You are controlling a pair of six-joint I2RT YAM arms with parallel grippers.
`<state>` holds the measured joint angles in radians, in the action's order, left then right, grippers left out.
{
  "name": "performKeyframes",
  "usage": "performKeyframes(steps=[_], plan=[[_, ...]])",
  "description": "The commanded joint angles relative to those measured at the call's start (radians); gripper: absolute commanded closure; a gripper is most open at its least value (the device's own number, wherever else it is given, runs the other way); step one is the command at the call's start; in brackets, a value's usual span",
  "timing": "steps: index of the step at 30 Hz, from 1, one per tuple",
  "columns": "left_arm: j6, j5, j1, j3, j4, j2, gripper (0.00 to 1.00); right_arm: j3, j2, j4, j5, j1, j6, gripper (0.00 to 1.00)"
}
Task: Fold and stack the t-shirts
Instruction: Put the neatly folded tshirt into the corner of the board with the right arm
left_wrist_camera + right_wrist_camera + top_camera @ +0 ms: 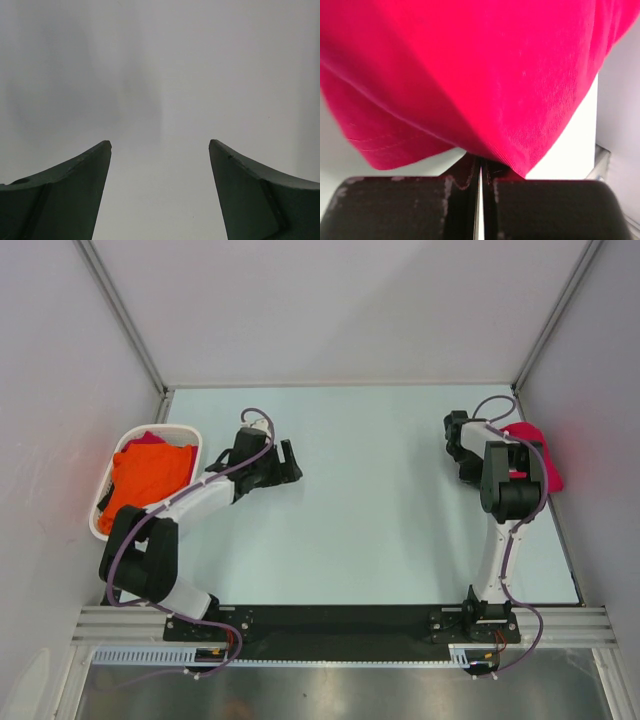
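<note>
The bright orange t-shirt [150, 472] lies crumpled in the white basket [103, 523] at the left. A bit of crimson cloth [150, 438] shows at the basket's far end. The crimson t-shirt [540, 452] lies bunched at the table's right edge. It fills the top of the right wrist view [470, 75]. My right gripper [520, 466] is at this shirt. Its jaws stand almost together [481, 162] with the cloth over their tips. My left gripper [290, 462] is open and empty above bare table, right of the basket. In the left wrist view [160, 145] only bare surface shows between the fingers.
White enclosure walls stand close on the left, right and far sides. The basket sits against the left wall. A black rail with the arm bases [340, 625] runs along the near edge.
</note>
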<state>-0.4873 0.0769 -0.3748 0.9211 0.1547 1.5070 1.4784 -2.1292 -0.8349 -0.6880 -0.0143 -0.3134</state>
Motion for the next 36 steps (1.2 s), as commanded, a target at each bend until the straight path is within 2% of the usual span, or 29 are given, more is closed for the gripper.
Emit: performKeyframes(steps=[1,7,10,14,18,21,23,26,27,28,29,33,34,36], plan=[[-0.005,0.024,-0.009,-0.019,-0.040,-0.051,0.15,-0.053,0.013,-0.052,0.087,-0.029,-0.076,1.00],[0.003,-0.009,-0.009,-0.036,-0.026,-0.077,0.15,0.035,0.228,-0.030,0.022,-0.159,-0.036,0.94],[0.000,-0.019,-0.009,-0.037,-0.015,-0.082,0.15,0.081,0.284,0.042,0.070,-0.170,0.010,0.93],[0.001,-0.046,-0.009,-0.039,0.000,-0.102,0.14,0.095,0.249,0.164,0.007,-0.225,0.080,0.94],[0.007,-0.074,-0.009,-0.033,0.035,-0.108,0.14,0.155,0.122,0.122,-0.001,-0.214,0.059,0.99],[0.007,-0.075,-0.009,-0.036,0.048,-0.110,0.14,0.192,0.054,0.103,0.033,-0.208,0.045,0.99],[0.007,-0.075,-0.009,-0.039,0.046,-0.113,0.14,0.195,0.051,0.129,0.154,-0.211,0.080,0.96],[0.006,-0.104,-0.012,-0.060,0.023,-0.125,0.13,0.149,0.110,0.212,0.390,-0.243,0.102,0.86],[0.007,-0.111,-0.013,-0.071,0.017,-0.131,0.13,0.123,0.141,0.239,0.507,-0.259,0.105,0.64],[0.007,-0.120,-0.018,-0.077,0.011,-0.136,0.12,0.093,0.208,0.319,0.557,-0.268,0.103,0.30],[0.006,-0.138,-0.021,-0.080,0.005,-0.151,0.11,0.009,0.254,0.367,0.596,-0.279,0.096,0.01],[0.035,-0.184,-0.045,-0.116,-0.021,-0.209,0.01,-0.200,0.452,0.627,0.847,-0.296,0.045,0.00],[0.038,-0.178,-0.050,-0.126,-0.029,-0.223,0.01,-0.232,0.483,0.690,0.861,-0.294,0.042,0.00],[0.043,-0.180,-0.056,-0.136,-0.047,-0.237,0.00,-0.273,0.535,0.675,0.748,-0.329,0.074,0.00]])
